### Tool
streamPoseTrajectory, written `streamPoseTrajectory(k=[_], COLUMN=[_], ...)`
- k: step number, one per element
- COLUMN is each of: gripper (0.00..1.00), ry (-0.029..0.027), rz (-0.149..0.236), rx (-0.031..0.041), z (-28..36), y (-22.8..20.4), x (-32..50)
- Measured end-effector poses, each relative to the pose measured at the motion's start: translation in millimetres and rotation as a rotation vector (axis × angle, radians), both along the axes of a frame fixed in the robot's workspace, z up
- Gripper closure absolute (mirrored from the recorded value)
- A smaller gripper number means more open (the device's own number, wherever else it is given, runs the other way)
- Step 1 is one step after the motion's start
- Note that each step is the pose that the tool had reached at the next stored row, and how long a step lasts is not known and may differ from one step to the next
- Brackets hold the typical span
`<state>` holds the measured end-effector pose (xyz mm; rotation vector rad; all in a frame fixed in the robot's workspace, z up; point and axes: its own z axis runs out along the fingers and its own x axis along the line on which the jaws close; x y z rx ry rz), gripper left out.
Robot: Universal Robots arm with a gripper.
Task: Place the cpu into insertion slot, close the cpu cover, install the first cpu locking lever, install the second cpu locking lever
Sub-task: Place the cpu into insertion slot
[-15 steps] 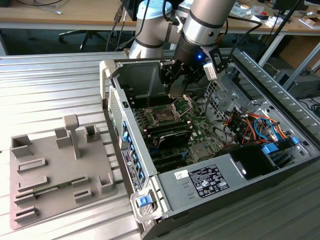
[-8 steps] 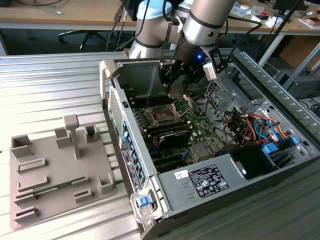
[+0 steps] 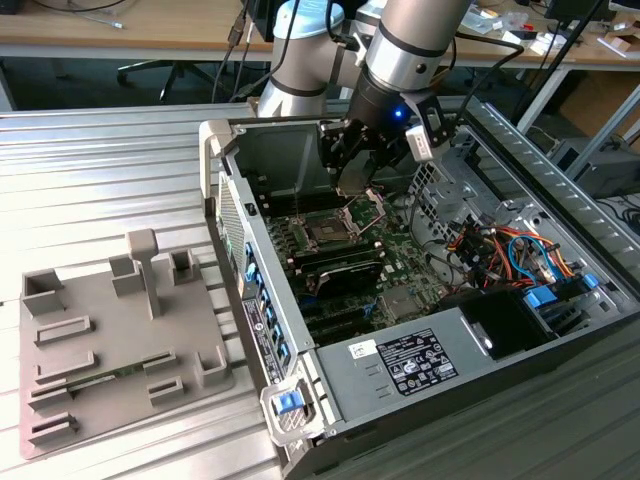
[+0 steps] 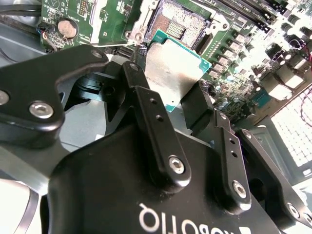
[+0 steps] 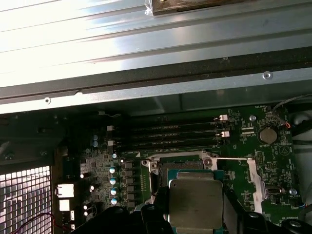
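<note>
While the cpu [image 4: 173,68] hangs close over the insertion slot [image 4: 181,22], its dull metal face turned up toward both wrist cameras, the gripper [image 4: 168,92] has its black fingers [image 4: 151,122] clamped on two opposite edges of the chip. Seen in the first wrist view, the cpu [image 5: 196,202] overlaps the near rim of the uncovered insertion slot [image 5: 179,161]; whether the two touch cannot be told. In the exterior view the cpu cover [image 3: 368,208] stands raised at the socket's edge, just below the gripper [image 3: 352,182]. Long black memory slots [image 5: 170,134] and a coin battery [image 5: 267,135] flank the socket on the green motherboard [image 5: 97,161]. The open computer case [image 3: 255,250] lies on a ridged metal table [image 3: 100,170], with a grey moulded fixture tray [image 3: 110,340] on the exterior view's left.
</note>
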<state>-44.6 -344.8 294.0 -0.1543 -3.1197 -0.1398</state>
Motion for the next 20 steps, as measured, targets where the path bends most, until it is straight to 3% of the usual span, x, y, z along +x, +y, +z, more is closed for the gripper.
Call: streamPoseTrajectory(k=[20], gripper=[0.45], ry=[0.0], rz=[-0.033], rx=[-0.0005], z=[-0.5], y=[0.0], x=[0.0])
